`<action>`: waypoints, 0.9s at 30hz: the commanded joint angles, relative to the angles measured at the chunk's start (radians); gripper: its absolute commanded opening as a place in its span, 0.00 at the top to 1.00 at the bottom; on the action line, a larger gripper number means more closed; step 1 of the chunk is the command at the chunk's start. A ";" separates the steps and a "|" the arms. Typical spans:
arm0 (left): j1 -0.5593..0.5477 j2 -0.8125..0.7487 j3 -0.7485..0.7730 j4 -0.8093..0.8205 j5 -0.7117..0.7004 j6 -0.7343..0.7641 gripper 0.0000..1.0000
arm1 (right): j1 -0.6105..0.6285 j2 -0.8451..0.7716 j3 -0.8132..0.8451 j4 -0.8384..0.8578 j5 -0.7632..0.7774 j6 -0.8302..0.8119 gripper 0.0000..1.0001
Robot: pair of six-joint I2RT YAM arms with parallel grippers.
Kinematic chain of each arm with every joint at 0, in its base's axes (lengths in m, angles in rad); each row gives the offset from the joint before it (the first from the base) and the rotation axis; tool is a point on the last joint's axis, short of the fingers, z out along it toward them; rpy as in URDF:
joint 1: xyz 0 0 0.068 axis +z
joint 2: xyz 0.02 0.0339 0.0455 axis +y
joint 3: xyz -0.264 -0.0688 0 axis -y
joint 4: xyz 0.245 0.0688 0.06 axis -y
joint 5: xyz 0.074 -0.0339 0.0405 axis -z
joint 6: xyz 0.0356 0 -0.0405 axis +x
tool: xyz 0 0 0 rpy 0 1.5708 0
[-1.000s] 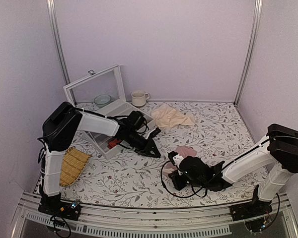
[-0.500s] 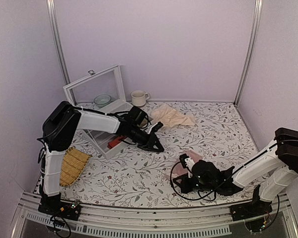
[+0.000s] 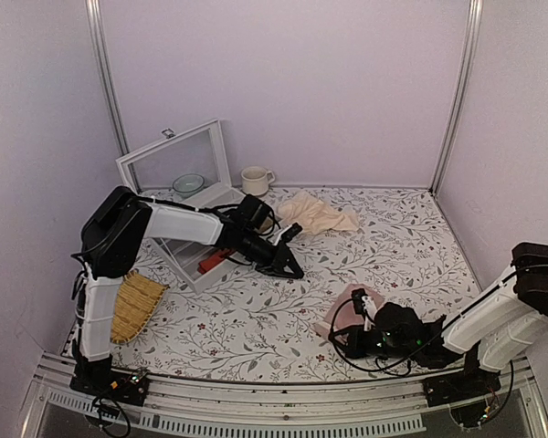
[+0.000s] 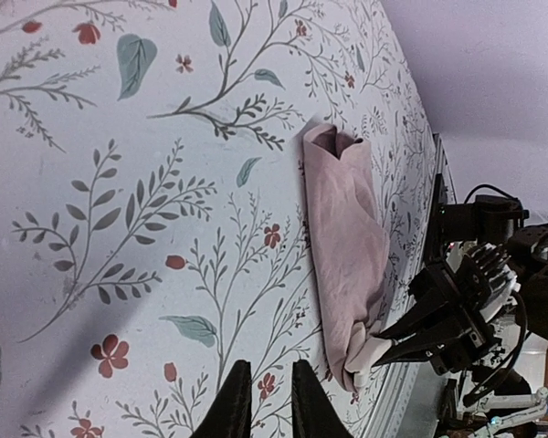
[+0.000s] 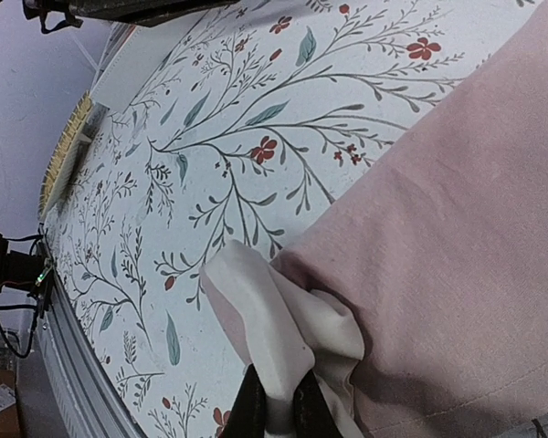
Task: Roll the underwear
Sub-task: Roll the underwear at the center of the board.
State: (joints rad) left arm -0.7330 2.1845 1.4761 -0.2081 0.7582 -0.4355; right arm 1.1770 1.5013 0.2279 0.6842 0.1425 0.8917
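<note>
The underwear (image 3: 345, 308) lies folded near the table (image 3: 256, 319) front edge. Right gripper (image 5: 276, 409) is pinched on its cream waistband (image 5: 283, 333), so I'd say the roll's just starting; next it has to curl that end over. Left gripper (image 4: 263, 401) hovers well apart, narrow, empty.

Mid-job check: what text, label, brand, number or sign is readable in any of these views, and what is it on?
Nothing in any view can be read.
On the underwear, the part of the cream waistband that shows has no visible print.
The small tag on top of the clear lid is too small to read.
The mug shows no marking.
</note>
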 commanded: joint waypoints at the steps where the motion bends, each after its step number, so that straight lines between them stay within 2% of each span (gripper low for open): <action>1: -0.007 0.040 0.050 0.019 0.072 0.017 0.84 | -0.008 -0.032 -0.057 -0.070 -0.024 0.066 1.00; 8: -0.060 0.139 0.179 -0.137 0.116 0.133 0.81 | -0.010 0.053 0.008 -0.081 -0.086 -0.002 1.00; 18: -0.090 0.181 0.200 -0.195 0.203 0.211 0.81 | -0.049 0.207 0.138 -0.113 -0.205 -0.173 1.00; 27: -0.115 0.211 0.232 -0.248 0.213 0.248 0.81 | -0.091 0.205 0.170 -0.143 -0.257 -0.250 1.00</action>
State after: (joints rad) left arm -0.8307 2.3615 1.6699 -0.4122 0.9554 -0.2230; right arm 1.1042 1.6520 0.3908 0.6720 -0.0692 0.7059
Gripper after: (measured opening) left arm 0.194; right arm 0.048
